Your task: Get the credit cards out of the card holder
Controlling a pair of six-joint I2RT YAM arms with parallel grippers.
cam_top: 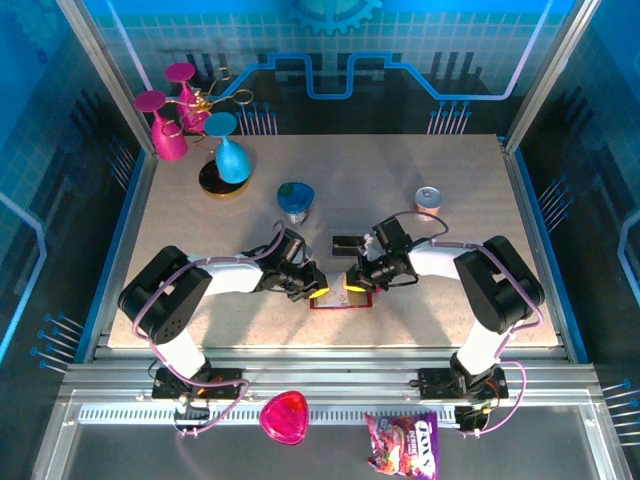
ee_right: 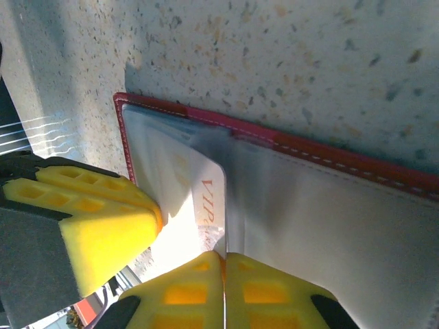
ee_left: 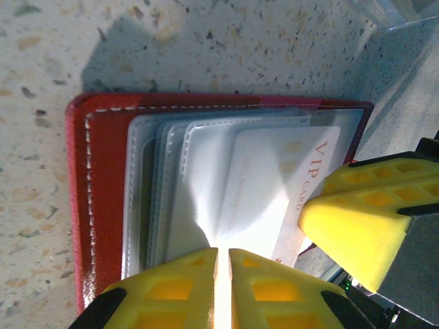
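Two robot arms meet over an open red wallet (cam_top: pixel 338 304) lying flat near the middle of the surface's (cam_top: pixel 450 300) near edge. In the left wrist view the wallet (ee_left: pixel 103 192) shows white stitching along its red border and a stack of pale grey pockets, with a pale card (ee_left: pixel 274 185) lettered "VIP CARD" angled partway out of them.

The left tool (cam_top: pixel 318 292) has its yellow fingers (ee_left: pixel 171 295) drawn close with only a thin bright gap between them, pinching a pale pocket leaf of the wallet. The right tool (cam_top: pixel 352 287) comes in from the opposite side. In the right wrist view its tips (ee_right: pixel 223 264) are pressed together on the edge of the card (ee_right: pixel 185 185), where the card meets the wallet's (ee_right: pixel 343 154) clear pocket. The two tools sit just beside each other.

Just beyond the wallet a small dark flat piece (cam_top: pixel 347 242) lies on the surface; what it is cannot be told. Farther back stand a blue-green cup (cam_top: pixel 296 200) and a can (cam_top: pixel 428 198). Pink and blue goblets (cam_top: pixel 200 125) crowd the far left corner. On the tray in front of the arms' bases lie a pink dish (cam_top: pixel 285 416) and a snack bag (cam_top: pixel 402 443).
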